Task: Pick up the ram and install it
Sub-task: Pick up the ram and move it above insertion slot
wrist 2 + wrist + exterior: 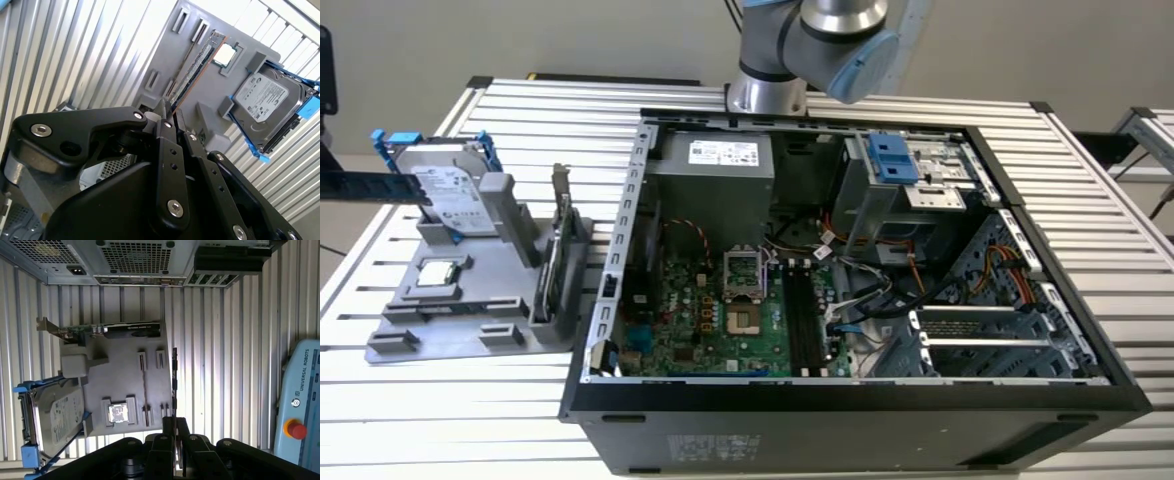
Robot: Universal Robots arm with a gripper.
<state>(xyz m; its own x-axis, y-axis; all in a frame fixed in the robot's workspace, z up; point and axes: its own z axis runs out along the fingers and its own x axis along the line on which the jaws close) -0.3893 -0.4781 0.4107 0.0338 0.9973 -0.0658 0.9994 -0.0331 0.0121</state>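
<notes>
The case (854, 398) lies open upward, its memory slots (803, 320) uncovered; cables (881, 300) crowd their side toward the exterior view's right, the processor socket (746, 320) the other.

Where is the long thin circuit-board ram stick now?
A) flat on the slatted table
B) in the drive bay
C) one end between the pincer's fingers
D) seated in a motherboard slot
C: in both wrist views the long thin circuit-board ram stick runs straight out from between the closed fingertips of the black pincer, over the grey plastic tray.
</notes>
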